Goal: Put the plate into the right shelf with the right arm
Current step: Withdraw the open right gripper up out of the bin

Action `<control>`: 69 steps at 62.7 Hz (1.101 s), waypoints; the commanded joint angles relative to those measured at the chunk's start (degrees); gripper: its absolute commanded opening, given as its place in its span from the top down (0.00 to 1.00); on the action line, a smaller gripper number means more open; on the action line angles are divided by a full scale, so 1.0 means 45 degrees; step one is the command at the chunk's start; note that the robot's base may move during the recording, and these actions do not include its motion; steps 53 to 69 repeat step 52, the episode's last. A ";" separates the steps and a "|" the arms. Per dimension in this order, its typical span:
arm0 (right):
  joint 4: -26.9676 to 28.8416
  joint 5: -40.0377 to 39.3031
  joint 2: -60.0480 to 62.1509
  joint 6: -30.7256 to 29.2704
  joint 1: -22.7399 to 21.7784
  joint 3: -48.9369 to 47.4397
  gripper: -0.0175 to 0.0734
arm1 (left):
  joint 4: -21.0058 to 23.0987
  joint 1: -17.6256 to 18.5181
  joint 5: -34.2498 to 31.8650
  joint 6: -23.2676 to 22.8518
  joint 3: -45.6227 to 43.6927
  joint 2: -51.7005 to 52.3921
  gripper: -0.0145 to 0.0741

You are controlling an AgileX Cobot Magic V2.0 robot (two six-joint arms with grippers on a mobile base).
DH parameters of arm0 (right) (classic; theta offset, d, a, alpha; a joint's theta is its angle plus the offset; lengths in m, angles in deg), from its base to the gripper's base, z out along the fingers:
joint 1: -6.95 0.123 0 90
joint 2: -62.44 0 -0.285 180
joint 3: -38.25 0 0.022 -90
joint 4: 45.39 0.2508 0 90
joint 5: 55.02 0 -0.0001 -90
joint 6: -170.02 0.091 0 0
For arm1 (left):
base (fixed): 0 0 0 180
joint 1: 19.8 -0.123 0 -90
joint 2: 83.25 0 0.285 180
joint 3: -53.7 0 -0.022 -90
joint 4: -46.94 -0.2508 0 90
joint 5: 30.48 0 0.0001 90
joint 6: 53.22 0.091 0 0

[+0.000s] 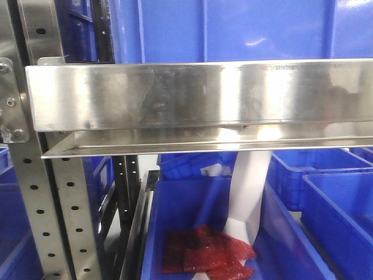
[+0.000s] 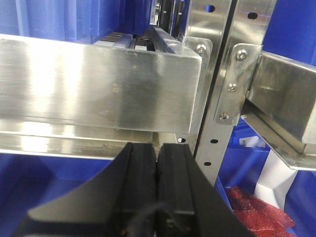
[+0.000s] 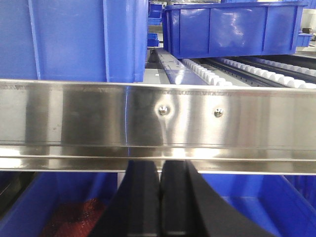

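Observation:
No plate shows in any view. My left gripper (image 2: 157,148) is shut and empty, its black fingers pressed together just below a steel shelf beam (image 2: 98,84). My right gripper (image 3: 160,165) is shut and empty too, close under the front steel rail (image 3: 158,118) of the right shelf. The shelf's white rollers (image 3: 212,74) run back behind that rail. Neither gripper shows in the front view, which is filled by the same steel rail (image 1: 198,93).
Blue bins stand on the upper shelf (image 3: 69,39) (image 3: 232,27) (image 1: 233,29). Lower blue bins (image 1: 204,233) (image 1: 338,216) hold red bubble-wrap bags (image 1: 204,254) (image 2: 256,210) and a white sheet (image 1: 247,192). A perforated steel upright (image 2: 222,89) stands right of my left gripper.

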 commanded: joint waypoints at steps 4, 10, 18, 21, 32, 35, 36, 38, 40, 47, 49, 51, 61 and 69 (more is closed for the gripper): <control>-0.0133 -0.1059 -0.0074 0.0042 0.0039 -0.0059 0.75 | -0.0002 0.0049 -0.1145 -0.0075 0.0121 0.0081 0.89; -0.0133 -0.1059 -0.0074 0.0042 0.0039 -0.0059 0.75 | -0.0002 0.0049 -0.1145 -0.0075 0.0121 0.0081 0.89; -0.0133 -0.1059 -0.0074 0.0042 0.0039 -0.0059 0.75 | -0.0002 0.0049 -0.1145 -0.0075 0.0121 0.0081 0.89; -0.0133 -0.1059 -0.0074 0.0042 0.0039 -0.0059 0.75 | -0.0002 0.0049 -0.1145 -0.0075 0.0121 0.0081 0.89; -0.0133 -0.1059 -0.0074 0.0042 0.0039 -0.0059 0.75 | -0.0002 0.0049 -0.1145 -0.0075 0.0121 0.0081 0.89; -0.0133 -0.1059 -0.0074 0.0042 0.0039 -0.0059 0.75 | -0.0002 0.0049 -0.1145 -0.0075 0.0121 0.0081 0.89; -0.0133 -0.1059 -0.0074 0.0042 0.0039 -0.0059 0.75 | -0.0002 0.0049 -0.1145 -0.0075 0.0121 0.0081 0.89; -0.0133 -0.1059 -0.0074 0.0042 0.0039 -0.0059 0.75 | -0.0002 0.0049 -0.1145 -0.0075 0.0121 0.0081 0.89; -0.0133 -0.1059 -0.0074 0.0042 0.0039 -0.0059 0.75 | -0.0002 0.0049 -0.1145 -0.0075 0.0121 0.0081 0.89; -0.0133 -0.1059 -0.0074 0.0042 0.0039 -0.0059 0.75 | -0.0002 0.0049 -0.1145 -0.0075 0.0121 0.0081 0.89; -0.0133 -0.1059 -0.0074 0.0042 0.0039 -0.0059 0.75 | -0.0002 0.0049 -0.1145 -0.0075 0.0121 0.0081 0.89; -0.0133 -0.1059 -0.0074 0.0042 0.0039 -0.0059 0.75 | -0.0002 0.0049 -0.1145 -0.0075 0.0121 0.0081 0.89; -0.0133 -0.1059 -0.0074 0.0042 0.0039 -0.0059 0.75 | -0.0002 0.0049 -0.1145 -0.0075 0.0121 0.0081 0.89; -0.0133 -0.1059 -0.0074 0.0042 0.0039 -0.0059 0.75 | -0.0002 0.0049 -0.1145 -0.0075 0.0121 0.0081 0.89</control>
